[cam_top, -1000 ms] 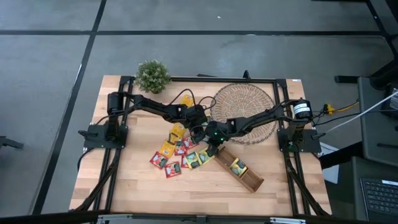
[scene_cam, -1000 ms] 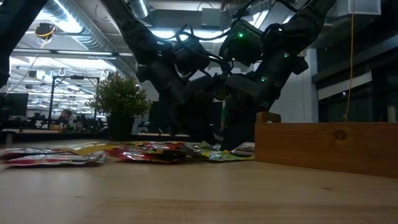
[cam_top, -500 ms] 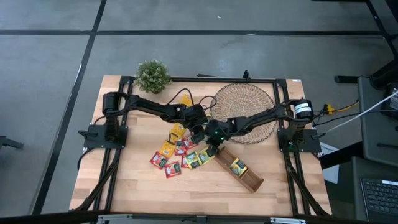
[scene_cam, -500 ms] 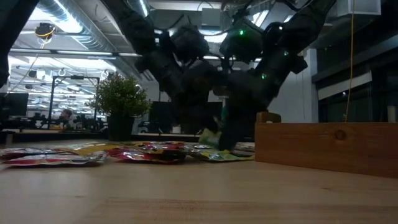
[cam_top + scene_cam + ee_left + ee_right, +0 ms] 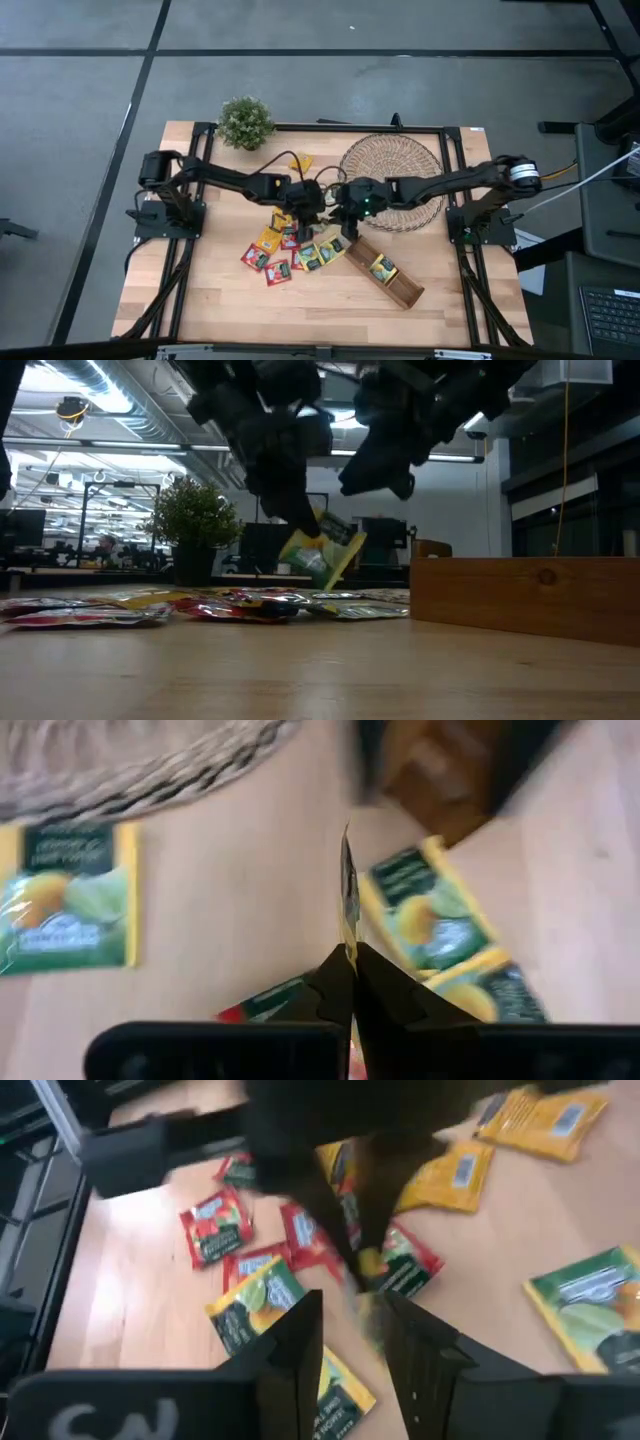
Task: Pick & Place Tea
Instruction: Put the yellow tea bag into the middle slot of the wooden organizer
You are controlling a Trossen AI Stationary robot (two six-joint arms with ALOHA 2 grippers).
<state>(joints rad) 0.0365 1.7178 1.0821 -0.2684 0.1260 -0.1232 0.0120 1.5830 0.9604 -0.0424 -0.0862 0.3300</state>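
Observation:
My left gripper (image 5: 347, 955) is shut on one yellow-green tea sachet (image 5: 322, 555), above the pile near the table's middle (image 5: 308, 205). The other sachets (image 5: 285, 250), with red, yellow and green wrappers, lie flat on the wood. My right gripper (image 5: 352, 1308) is open and empty. It hovers close beside the left one (image 5: 345, 203), above the sachets. One more sachet (image 5: 382, 267) lies in the long wooden tray (image 5: 403, 290). My left gripper pinches the sachet between its two fingers at one edge (image 5: 347, 942), coming from above and pointing down. In the wrist view the sachet shows edge-on beyond the fingertips. It hangs tilted below the fingers, lifted clear of the pile (image 5: 330, 560).
The round woven mat (image 5: 392, 165) lies toward the far right. A potted plant (image 5: 245, 122) stands at the far left. The tray's wall (image 5: 530, 595) rises to the right of the pile. Bare wood shows along the near edge.
Both grippers have risen from the pile. The left one has come up with the yellow-green sachet, which lay among the others and now hangs clear. The right gripper has drawn back from the tray's end toward the far edge.

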